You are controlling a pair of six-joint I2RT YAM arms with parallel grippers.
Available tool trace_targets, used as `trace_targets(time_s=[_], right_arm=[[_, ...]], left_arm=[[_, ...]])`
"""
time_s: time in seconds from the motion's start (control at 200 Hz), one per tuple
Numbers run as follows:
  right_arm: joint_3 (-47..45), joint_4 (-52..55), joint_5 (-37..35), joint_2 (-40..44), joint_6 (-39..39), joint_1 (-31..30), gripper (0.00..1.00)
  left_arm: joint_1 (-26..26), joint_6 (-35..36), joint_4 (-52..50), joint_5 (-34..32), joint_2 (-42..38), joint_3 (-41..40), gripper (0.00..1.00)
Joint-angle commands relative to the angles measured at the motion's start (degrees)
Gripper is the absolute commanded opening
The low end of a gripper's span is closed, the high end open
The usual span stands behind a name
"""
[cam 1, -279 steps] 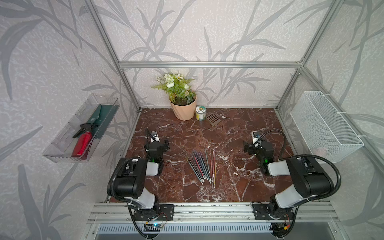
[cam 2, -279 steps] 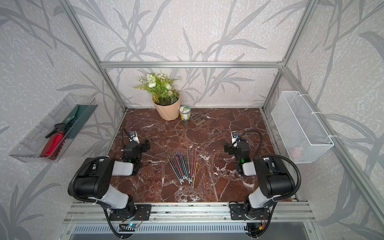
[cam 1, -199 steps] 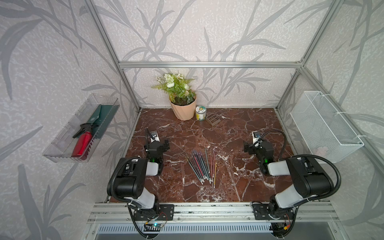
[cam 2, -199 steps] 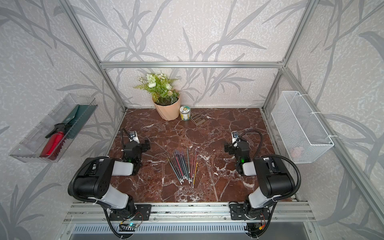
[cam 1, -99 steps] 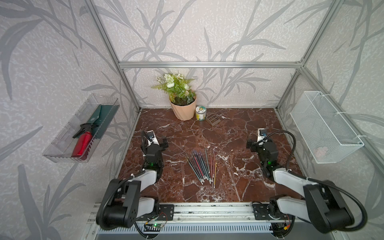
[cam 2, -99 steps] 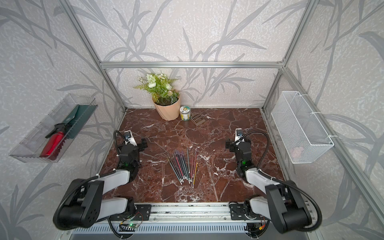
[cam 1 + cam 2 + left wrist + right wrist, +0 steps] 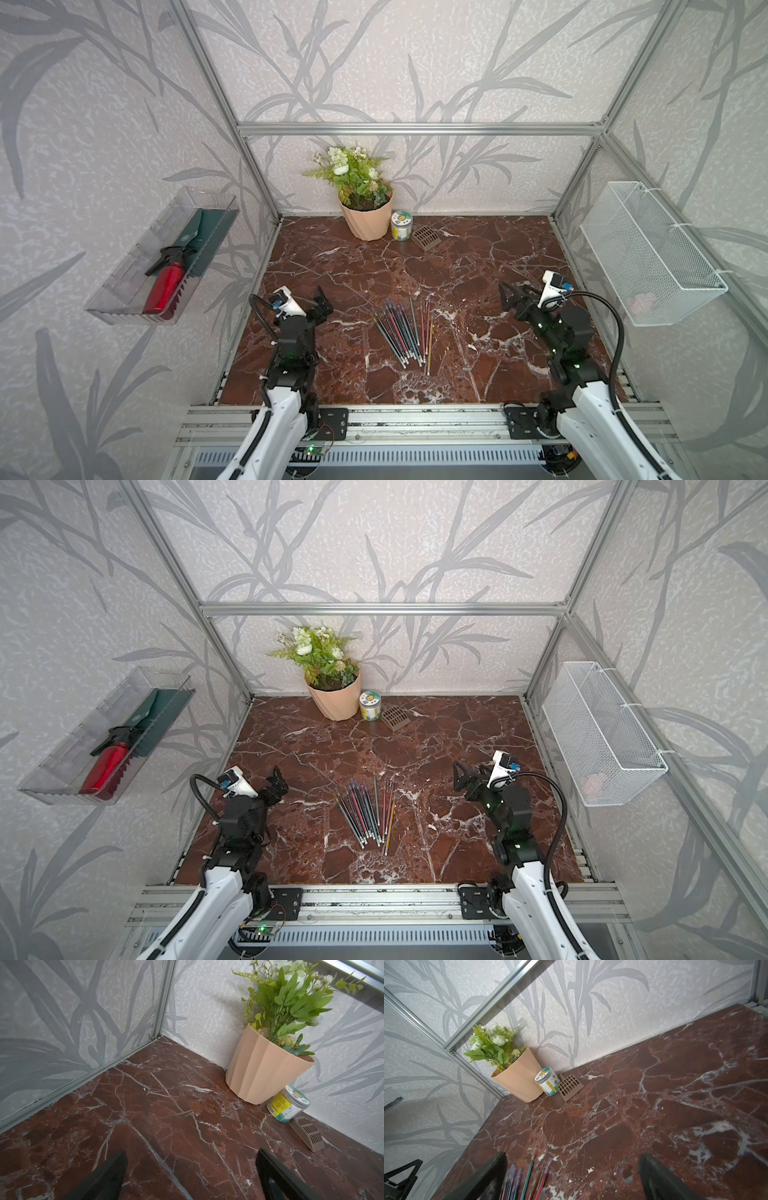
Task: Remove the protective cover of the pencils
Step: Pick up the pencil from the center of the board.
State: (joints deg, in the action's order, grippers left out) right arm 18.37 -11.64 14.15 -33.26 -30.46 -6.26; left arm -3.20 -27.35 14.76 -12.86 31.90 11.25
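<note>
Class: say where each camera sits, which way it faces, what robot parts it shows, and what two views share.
Top views: overhead, front, facing down and back; both show black-and-white arms, left claw, right claw, long thin coloured pencils.
Left wrist: behind open left claw, facing back-left corner.
Right wrist: behind open right claw, facing back wall over the pencils.
Wrist views share: ribbed peach plant pot, labelled round jar.

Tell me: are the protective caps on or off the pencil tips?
On: translucent blue-purple plastic caps cover the tips of the long thin coloured pencils, in the right wrist view.
</note>
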Motion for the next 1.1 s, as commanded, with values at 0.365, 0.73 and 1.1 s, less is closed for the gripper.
trace_targets(time_s=[0.365,0.73,1.1], right_arm=[[19.26,19.04,-22.98,-16.98,6.99,-29.69,0.99],[32.26,22.80,-27.53,-37.89,12.31,-56.06,0.86],[36.24,21.53,-20.38,-51.37,14.25,-62.70,0.59]], left_arm=[[0.13,-16.71,-34.39,-7.02,-0.81,16.08,0.99],[1.75,-15.36,-25.33,-14.55,9.81,9.92,0.99],[14.01,-14.59,-21.37,7.52,32.27,17.06,0.66]])
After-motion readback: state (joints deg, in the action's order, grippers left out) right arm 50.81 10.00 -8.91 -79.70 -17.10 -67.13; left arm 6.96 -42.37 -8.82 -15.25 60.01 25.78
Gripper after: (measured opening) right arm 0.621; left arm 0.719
